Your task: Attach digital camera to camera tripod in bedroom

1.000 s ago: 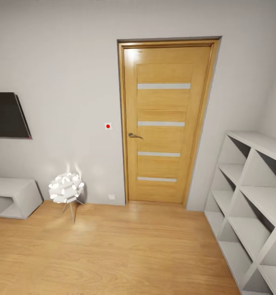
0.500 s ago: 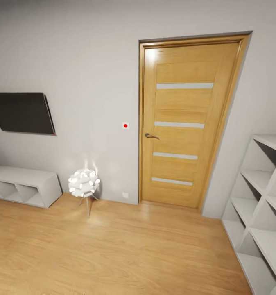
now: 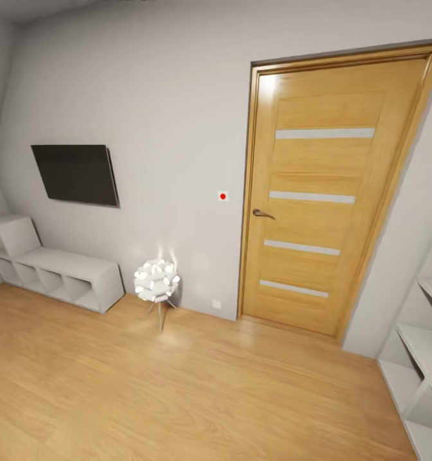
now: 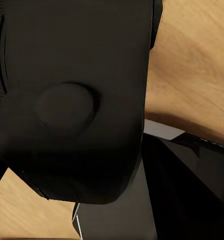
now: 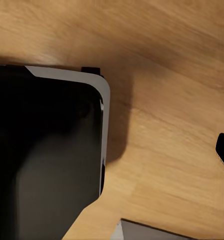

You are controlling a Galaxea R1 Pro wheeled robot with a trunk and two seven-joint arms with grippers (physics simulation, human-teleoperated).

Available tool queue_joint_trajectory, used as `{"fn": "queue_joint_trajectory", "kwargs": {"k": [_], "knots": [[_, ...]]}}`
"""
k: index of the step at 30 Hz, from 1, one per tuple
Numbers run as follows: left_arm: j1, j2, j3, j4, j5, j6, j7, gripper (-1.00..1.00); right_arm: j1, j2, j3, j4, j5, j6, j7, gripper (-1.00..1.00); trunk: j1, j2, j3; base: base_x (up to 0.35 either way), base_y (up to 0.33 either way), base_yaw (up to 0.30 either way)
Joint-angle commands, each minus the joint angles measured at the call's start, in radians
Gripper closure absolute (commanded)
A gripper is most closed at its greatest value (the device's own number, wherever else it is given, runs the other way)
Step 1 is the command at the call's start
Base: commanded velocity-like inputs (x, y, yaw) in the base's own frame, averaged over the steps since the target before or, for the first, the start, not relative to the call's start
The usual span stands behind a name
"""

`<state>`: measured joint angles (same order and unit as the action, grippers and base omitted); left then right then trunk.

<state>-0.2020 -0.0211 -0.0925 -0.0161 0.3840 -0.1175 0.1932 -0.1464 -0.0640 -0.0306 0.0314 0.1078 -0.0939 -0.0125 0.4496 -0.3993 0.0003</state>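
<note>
Facing a wooden door (image 3: 331, 192) in the bedroom (image 3: 145, 115); fingers' state unclear.

The door (image 3: 328, 192) stands in the far wall (image 3: 165, 96), with the wall switch (image 3: 223, 196) just beside its frame on the left. Further left the screen (image 3: 76, 173) hangs on the wall, above the low shelf unit (image 3: 62, 275) that rests on the floor (image 3: 177, 397). The lamp (image 3: 156, 282) stands on the floor between that unit and the door. The cubby shelf (image 3: 421, 333) lines the right side. No place relative to an end effector can be told here.
</note>
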Motion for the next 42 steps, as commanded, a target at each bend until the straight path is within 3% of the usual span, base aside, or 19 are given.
{"fn": "queue_joint_trajectory", "kwargs": {"k": [1, 42], "knots": [[0.0, 0.0, -0.009, 0.001, 0.006, -0.002, 0.003, 1.0, -0.001, 0.0, -0.004, 0.003, 0.01, -0.006, -0.002, -1.0, 0.0, -0.001, 0.0, 0.0, 0.0, 0.269], [0.0, 0.0, -0.009, 0.001, 0.005, -0.002, 0.003, 1.0, -0.001, 0.003, -0.003, 0.004, 0.01, -0.007, -0.003, -1.0, 0.0, -0.001, 0.007, 0.0, 0.0, 0.269]]}}
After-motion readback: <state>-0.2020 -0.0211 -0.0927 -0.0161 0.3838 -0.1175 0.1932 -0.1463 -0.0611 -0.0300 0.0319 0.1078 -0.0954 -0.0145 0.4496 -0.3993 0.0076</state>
